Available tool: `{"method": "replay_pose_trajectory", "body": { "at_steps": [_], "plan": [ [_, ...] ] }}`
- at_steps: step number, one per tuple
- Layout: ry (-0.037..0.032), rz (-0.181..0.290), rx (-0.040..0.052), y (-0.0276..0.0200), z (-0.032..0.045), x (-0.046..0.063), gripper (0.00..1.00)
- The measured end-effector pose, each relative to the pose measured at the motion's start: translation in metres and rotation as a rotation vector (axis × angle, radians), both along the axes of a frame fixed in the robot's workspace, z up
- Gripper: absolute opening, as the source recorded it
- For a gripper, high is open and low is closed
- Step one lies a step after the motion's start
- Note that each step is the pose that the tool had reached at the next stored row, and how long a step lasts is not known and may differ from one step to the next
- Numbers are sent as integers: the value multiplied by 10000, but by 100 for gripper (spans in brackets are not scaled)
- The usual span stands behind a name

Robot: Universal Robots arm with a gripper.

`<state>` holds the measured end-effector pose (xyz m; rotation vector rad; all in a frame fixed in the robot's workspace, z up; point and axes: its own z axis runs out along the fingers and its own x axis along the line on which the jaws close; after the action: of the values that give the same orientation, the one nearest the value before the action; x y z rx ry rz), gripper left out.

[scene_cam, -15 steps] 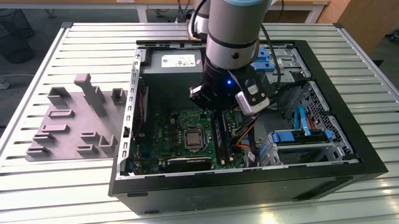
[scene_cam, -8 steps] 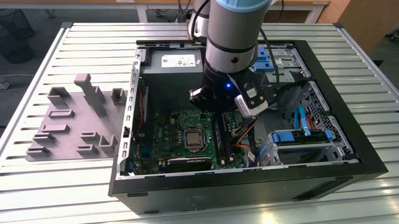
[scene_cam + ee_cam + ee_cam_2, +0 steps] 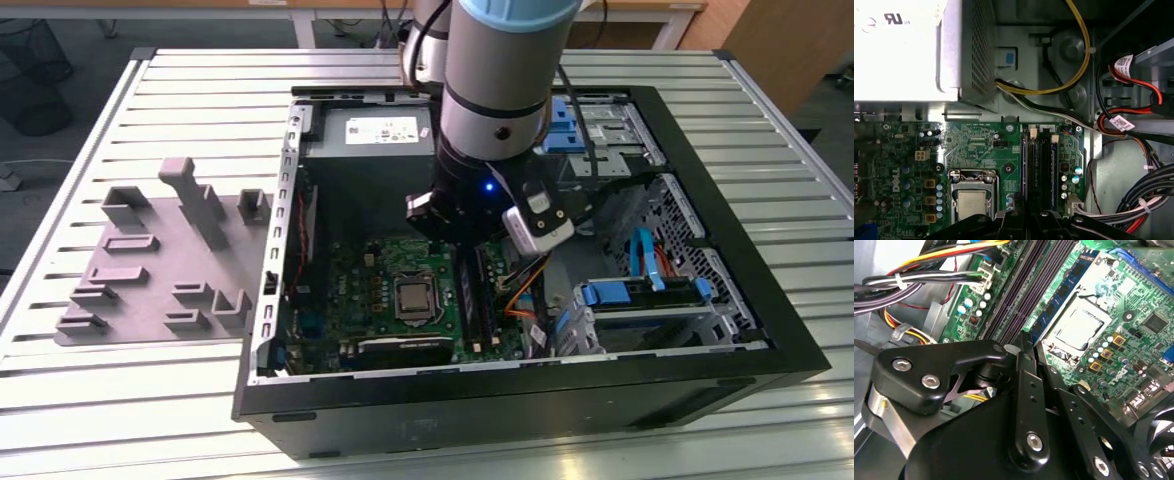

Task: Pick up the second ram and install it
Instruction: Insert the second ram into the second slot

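Hand (image 3: 1024, 347) low over black memory slots (image 3: 1039, 170)

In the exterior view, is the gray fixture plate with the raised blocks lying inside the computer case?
No. The gray fixture plate lies on the slatted table, outside the computer case, toward the exterior view's left.

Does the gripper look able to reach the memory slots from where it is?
Probably yes: the gripper hangs just above the memory slots, and the cables lie to one side, not across them.
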<state>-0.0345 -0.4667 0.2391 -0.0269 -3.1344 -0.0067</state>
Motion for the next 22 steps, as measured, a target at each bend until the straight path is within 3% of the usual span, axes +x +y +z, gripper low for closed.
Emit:
{"method": "replay_pose_trajectory", "body": {
  "at_steps": [5, 16, 22],
  "plan": [
    [-1, -147, 2, -33, -60, 6, 14],
    [0, -169, -1, -44, -81, 12, 14],
    [1, -170, 0, -49, -136, 66, 14]
  ]
}}
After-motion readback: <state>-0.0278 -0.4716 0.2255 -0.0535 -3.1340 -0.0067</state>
